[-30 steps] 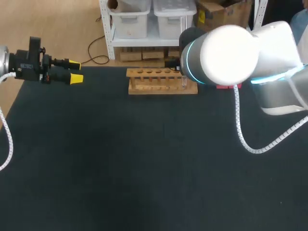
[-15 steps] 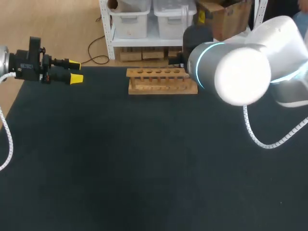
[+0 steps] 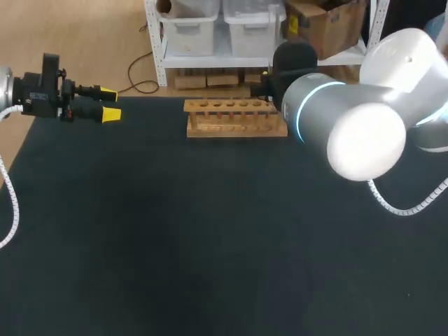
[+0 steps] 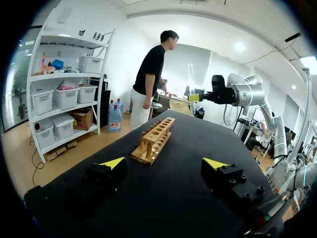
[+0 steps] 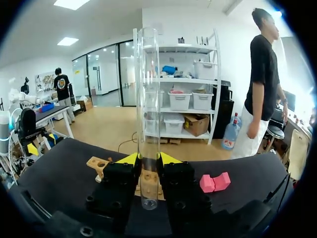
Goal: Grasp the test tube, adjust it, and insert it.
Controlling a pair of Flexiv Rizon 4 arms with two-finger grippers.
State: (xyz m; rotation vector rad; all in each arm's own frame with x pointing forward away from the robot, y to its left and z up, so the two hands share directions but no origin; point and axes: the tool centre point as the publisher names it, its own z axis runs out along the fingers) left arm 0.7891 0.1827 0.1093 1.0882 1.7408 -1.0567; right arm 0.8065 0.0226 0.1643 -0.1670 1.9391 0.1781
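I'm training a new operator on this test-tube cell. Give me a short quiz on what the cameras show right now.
1. Fill in: the left hand, holding nothing, has its fingers ____ (open or shut).
2. Which hand grips the tube? A the left hand; B the right hand; C neither.
3. True or false: the tube already stands in a hole of the rack.
Key: 1 open; 2 B; 3 false: it is upright in the right hand, not yet inserted.
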